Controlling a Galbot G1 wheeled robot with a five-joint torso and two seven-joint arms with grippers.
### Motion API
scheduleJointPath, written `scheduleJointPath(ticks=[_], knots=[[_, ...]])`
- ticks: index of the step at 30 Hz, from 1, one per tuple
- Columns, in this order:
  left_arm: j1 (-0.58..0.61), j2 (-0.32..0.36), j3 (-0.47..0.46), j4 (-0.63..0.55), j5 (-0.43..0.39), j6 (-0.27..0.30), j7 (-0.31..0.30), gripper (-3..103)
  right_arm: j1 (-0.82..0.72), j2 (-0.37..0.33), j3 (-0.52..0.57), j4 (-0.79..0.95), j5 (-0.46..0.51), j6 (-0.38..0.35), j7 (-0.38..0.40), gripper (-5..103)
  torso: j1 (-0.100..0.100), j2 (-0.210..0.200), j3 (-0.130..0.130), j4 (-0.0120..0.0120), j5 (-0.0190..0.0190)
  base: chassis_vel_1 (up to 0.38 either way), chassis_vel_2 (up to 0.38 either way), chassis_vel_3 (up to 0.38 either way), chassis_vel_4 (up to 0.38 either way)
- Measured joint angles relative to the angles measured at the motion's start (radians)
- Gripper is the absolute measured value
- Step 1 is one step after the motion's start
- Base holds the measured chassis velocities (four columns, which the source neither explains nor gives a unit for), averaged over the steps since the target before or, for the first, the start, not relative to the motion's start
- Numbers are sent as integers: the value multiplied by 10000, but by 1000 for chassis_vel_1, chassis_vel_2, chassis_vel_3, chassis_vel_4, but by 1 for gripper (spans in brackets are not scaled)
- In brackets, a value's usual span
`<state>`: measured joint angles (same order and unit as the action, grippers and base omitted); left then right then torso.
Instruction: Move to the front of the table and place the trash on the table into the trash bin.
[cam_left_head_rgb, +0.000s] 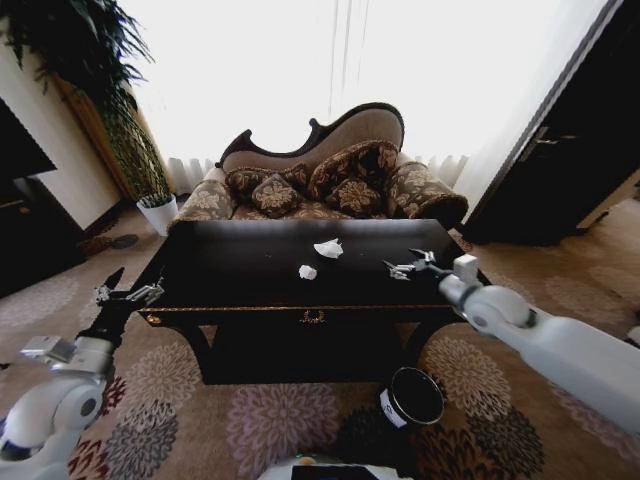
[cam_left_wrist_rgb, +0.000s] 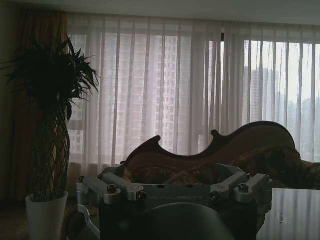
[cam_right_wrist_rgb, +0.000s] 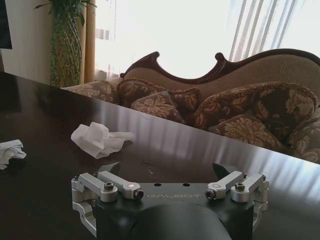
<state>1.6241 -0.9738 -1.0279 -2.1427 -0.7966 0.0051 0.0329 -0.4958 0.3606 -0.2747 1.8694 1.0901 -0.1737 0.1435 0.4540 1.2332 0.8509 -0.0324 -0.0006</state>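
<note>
1. Lying on the table (cam_left_head_rgb: 250, 270), near mid-top: two crumpled white paper wads, the farther wad (cam_left_head_rgb: 328, 248) toward the sofa (cam_left_head_rgb: 330, 170) side, the nearer wad (cam_left_head_rgb: 307, 272) closer to the front rail. No bottle or dark rounded item made out on the top.
2. Seen from the right wrist: farther wad (cam_right_wrist_rgb: 100, 139) ahead of the jaws and off to one side; nearer wad (cam_right_wrist_rgb: 10, 150) cut by the frame edge. Long axis of the farther wad roughly across the approach line, judged loosely, shape irregular.
3. Judged nearer arm: right. Right gripper (cam_left_head_rgb: 405, 266) hovered over the table's right part, beside both wads, pointed toward them, low over the wood. Jaws spread wide, nothing held.
4. Left gripper (cam_left_head_rgb: 130, 294) held off the table's left front corner, well apart from the wads; jaws looked parted, empty. Left wrist camera faced the curtains (cam_left_wrist_rgb: 165, 85) and a potted plant (cam_left_wrist_rgb: 47, 150).
5. Trash bin (cam_left_head_rgb: 412, 398) stood on the carpet (cam_left_head_rgb: 260, 420) below the front rail, right of centre, under the right arm's side, far lower than the top.
6. Judged step: reach toward a wad not yet closed; nothing in the bin discernible.
</note>
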Motion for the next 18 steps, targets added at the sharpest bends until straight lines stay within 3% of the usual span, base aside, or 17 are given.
scheduleJointPath(ticks=[13, 18], knots=[[0, 0, 0, -1, 0, -1, 0, 100, 3899, 1296, -3807, -1025, -34, -192, 15, 100, 0, 1, 0, 1, 2, 0, 0, 0, 0], [0, 0, 0, -1, 0, -1, 0, 100, 4484, 1766, -4549, -1471, -137, -212, 20, 100, 0, 0, 0, 0, 2, 0, 0, 0, 0]])
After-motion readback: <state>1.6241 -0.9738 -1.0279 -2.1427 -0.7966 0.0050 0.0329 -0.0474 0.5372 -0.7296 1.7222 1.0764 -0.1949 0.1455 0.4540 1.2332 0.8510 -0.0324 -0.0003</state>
